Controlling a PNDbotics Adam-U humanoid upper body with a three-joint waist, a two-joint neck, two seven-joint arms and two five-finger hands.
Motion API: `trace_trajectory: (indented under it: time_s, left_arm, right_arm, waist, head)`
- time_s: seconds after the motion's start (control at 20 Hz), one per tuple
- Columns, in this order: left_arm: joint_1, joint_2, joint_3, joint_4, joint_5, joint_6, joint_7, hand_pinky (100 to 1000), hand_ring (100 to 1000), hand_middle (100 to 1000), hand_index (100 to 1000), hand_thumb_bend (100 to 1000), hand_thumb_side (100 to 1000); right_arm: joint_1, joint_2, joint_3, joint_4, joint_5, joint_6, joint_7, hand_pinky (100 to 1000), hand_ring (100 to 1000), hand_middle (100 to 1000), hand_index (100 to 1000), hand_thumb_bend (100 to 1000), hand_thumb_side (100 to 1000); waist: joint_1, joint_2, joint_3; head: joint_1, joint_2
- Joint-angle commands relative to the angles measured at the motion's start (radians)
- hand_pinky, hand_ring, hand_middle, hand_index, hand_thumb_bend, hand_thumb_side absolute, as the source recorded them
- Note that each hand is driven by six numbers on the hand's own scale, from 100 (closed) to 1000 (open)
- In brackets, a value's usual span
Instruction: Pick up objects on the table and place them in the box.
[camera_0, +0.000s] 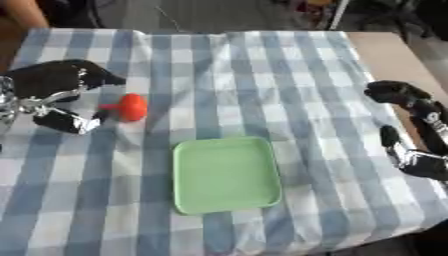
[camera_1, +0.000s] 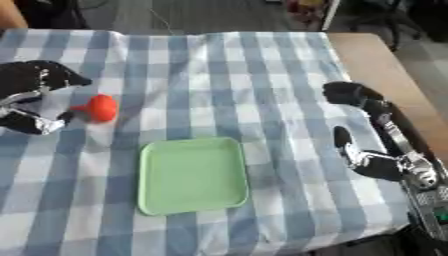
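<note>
Reaching in, the black left hand (camera_0: 54, 92) brackets the small orange-red round object (camera_0: 131, 107) with spread fingers and thumb; nothing lies yet in the shallow light-green tray (camera_0: 226, 175), and the right hand (camera_1: 372, 132) waits relaxed.

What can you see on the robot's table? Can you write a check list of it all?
Surface: table with blue and white checked cloth; bare wood at the right edge.
Job's things: orange object on the cloth, left; green tray in the middle, empty.
Clutter: nothing seen.
Robot hands: left robot hand open around the orange object, fingers above, thumb below; right robot hand open, idle at the right.
Cables: nothing seen.
Surroundings: dark floor beyond the table.
</note>
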Motion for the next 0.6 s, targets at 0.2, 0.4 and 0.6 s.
trace_trajectory:
  time_s: [0.2, 0.4, 0.6]
  left_arm:
    - [-0.039, -0.006, -0.004, 0.041, -0.056, -0.038, 0.006, 911, 861, 821, 1000, 506, 497]
    - [-0.049, -0.016, -0.003, 0.062, -0.087, -0.054, 0.018, 911, 860, 820, 1000, 504, 496]
    - [-0.058, -0.028, -0.004, 0.079, -0.114, -0.06, 0.034, 911, 859, 815, 1000, 497, 498]
  right_arm:
    - [-0.003, -0.018, -0.005, -0.007, -0.008, -0.183, 0.188, 836, 839, 863, 848, 100, 445]
    - [-0.002, -0.018, -0.005, -0.007, -0.009, -0.183, 0.188, 836, 839, 863, 848, 100, 444]
    - [-0.002, -0.017, -0.005, -0.006, -0.01, -0.183, 0.189, 836, 839, 863, 848, 100, 444]
  waist:
    - [0.002, -0.014, -0.003]
    - [0.001, -0.014, -0.003]
    - [0.001, -0.015, -0.003]
  head:
    - [0.005, 0.003]
    - [0.005, 0.004]
    - [0.006, 0.004]
